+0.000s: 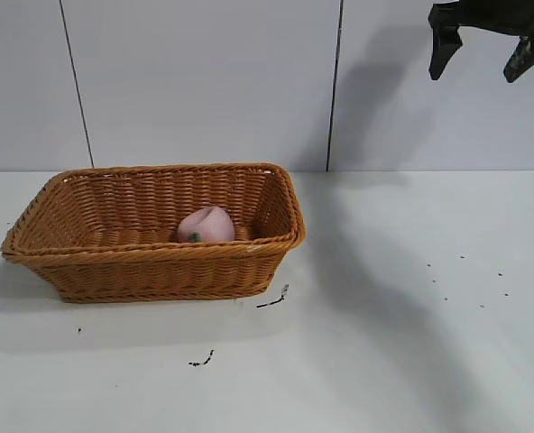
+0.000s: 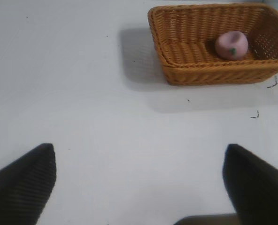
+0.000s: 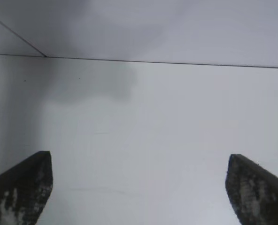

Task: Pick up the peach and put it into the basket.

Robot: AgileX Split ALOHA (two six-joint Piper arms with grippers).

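Note:
The pale pink peach (image 1: 206, 225) lies inside the orange-brown wicker basket (image 1: 87, 256), near its right end, green leaf mark facing the front. The left wrist view shows the same peach (image 2: 231, 45) in the basket (image 2: 195, 70), far from my left gripper (image 2: 139, 161), which is open over bare table with nothing between its fingers. My right gripper (image 1: 483, 52) hangs high at the upper right, well above the table and away from the basket. It is open and empty; in its own view the right gripper (image 3: 139, 166) faces only white table and wall.
The white table (image 1: 411, 343) carries small dark specks and scraps in front of and to the right of the basket. A panelled white wall (image 1: 204, 81) stands behind. The left arm does not show in the exterior view.

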